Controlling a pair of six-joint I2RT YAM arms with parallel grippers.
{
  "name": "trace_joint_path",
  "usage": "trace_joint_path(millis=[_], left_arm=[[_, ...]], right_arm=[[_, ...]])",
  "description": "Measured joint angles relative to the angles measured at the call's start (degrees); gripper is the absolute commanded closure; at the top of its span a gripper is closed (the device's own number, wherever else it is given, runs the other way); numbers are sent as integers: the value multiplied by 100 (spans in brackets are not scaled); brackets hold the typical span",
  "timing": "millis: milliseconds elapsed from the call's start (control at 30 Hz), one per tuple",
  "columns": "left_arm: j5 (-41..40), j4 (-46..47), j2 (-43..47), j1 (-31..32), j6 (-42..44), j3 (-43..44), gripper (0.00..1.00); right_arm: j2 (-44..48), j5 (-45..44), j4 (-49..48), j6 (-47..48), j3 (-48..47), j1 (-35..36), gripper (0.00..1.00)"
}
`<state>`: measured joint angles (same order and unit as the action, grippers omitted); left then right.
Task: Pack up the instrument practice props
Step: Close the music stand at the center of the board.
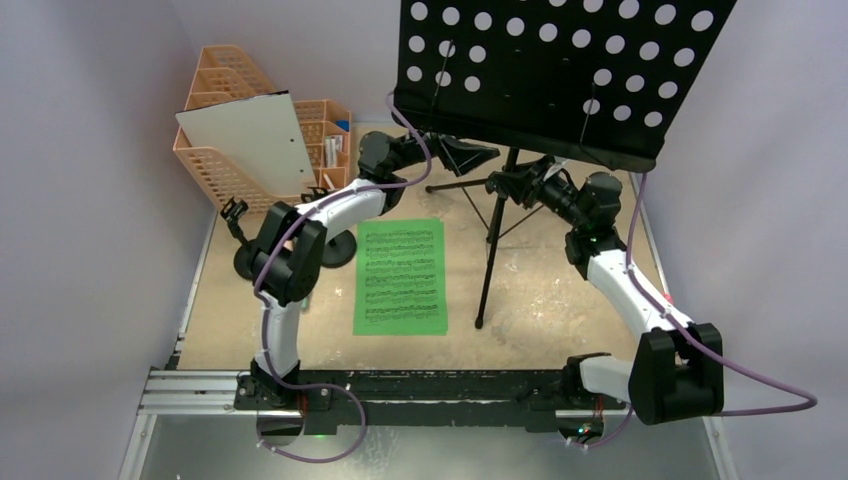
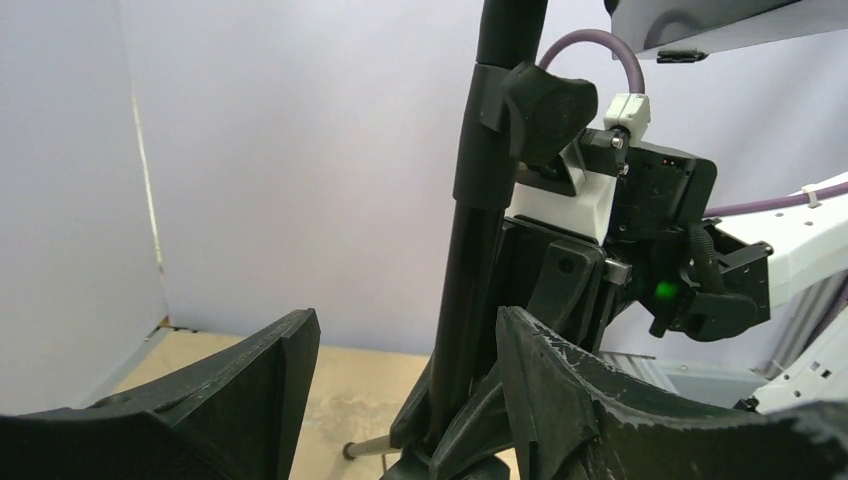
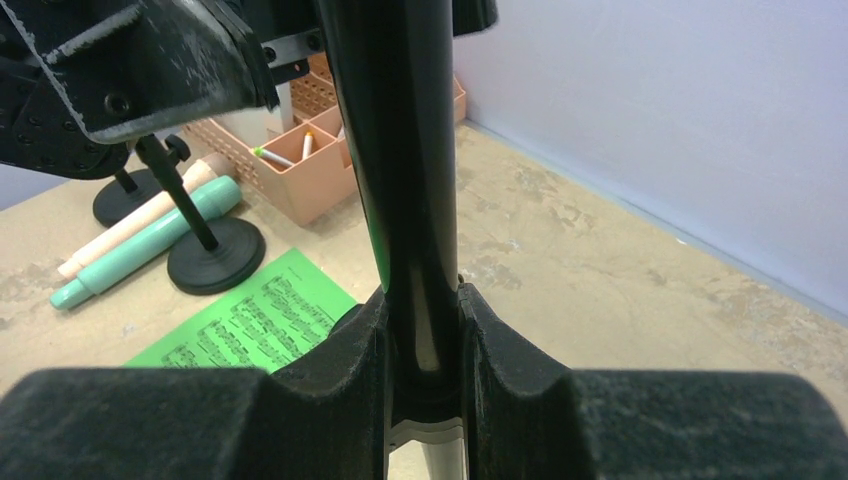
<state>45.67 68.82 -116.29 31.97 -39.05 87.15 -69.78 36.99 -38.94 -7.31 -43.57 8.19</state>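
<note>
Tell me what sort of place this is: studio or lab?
Most likely a robotics lab cell, staged for music practice. Plain pale partition walls box in a scuffed table with an aluminium mounting rail along its near edge. The music stand and green sheet music look like props.

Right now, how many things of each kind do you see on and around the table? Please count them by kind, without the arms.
Music stand: 1
Green sheet-music page: 1 in view
Toy microphones: 2, pink microphone and mint microphone
Black round-based holders: 2, near holder and far holder
Orange mesh organizer: 1
White board: 1
Total: 8
</note>
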Motion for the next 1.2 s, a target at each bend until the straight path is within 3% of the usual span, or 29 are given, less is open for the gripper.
trace_joint_path(millis=[567, 667, 767, 867, 967, 1200], left_arm=[[179, -313, -490, 319, -232, 1071, 34], [153, -428, -514, 428, -188, 1147, 38], [109, -472, -542, 490, -188, 1200, 51], [96, -476, -570, 492, -197, 1250, 76], [175, -459, -577, 498, -173, 1287, 98], [188, -479, -579, 535, -7, 1303, 100]], right_arm=[[-164, 205, 256, 136, -243, -7, 100], [-164, 203, 275, 140, -249, -7, 100], [-164, 201, 282, 142, -249, -7, 99], [-164, 197, 295, 142, -258, -7, 93], [-164, 153, 343, 142, -282, -4, 80], [181, -459, 817, -138, -304, 50, 42]])
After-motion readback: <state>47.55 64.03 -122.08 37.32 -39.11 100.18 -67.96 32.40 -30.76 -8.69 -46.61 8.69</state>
